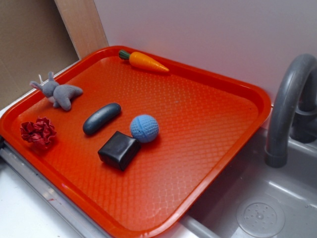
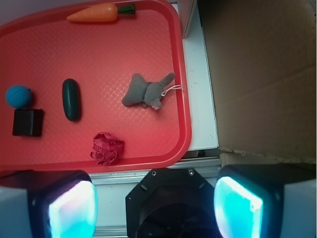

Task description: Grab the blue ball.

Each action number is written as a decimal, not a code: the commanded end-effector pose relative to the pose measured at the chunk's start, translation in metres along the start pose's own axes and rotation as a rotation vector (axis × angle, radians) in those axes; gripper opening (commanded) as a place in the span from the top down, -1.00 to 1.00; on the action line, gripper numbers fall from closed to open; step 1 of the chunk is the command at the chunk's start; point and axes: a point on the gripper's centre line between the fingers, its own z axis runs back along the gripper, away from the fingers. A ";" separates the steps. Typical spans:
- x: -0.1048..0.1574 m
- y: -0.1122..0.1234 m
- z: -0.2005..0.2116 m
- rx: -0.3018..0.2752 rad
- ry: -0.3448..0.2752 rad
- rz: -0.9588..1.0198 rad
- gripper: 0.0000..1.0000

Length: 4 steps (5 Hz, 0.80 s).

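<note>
- While the gripper (image 2: 156,206) hangs above the near edge of the red plastic tray (image 1: 208,163), its two glowing cyan pads (image 2: 73,210) stand wide apart with nothing between them.
- Items on the tray, counted: six, one of each kind.
- One small light-blue ball (image 1: 144,128) with a knitted, ribbed surface sits near the tray's middle; round, unmarked, about as wide as the block beside it.
- One black square block (image 1: 119,150) lies just beside the ball, touching or nearly touching it; contact cannot be confirmed.
- One dark blue-grey oblong capsule (image 1: 101,118) lies near the ball, apart from it.
- One grey plush rabbit (image 1: 60,92) lies on its side toward the tray's edge.
- One crumpled dark-red cloth flower (image 1: 38,132) sits by the rim.
- One orange toy carrot (image 1: 143,61) with a green top lies along the far rim.
- In the wrist view the ball appears at the far left, well apart from the gripper.
- One grey faucet (image 1: 290,104) rises over the grey sink (image 1: 257,208) beside the tray.
</note>
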 end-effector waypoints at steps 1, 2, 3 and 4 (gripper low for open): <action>0.035 -0.084 -0.020 -0.194 -0.113 -0.064 -1.00; 0.042 -0.123 -0.032 -0.247 -0.105 -0.145 -1.00; 0.056 -0.157 -0.052 -0.281 -0.060 -0.175 -1.00; 0.068 -0.183 -0.081 -0.212 0.004 -0.170 -1.00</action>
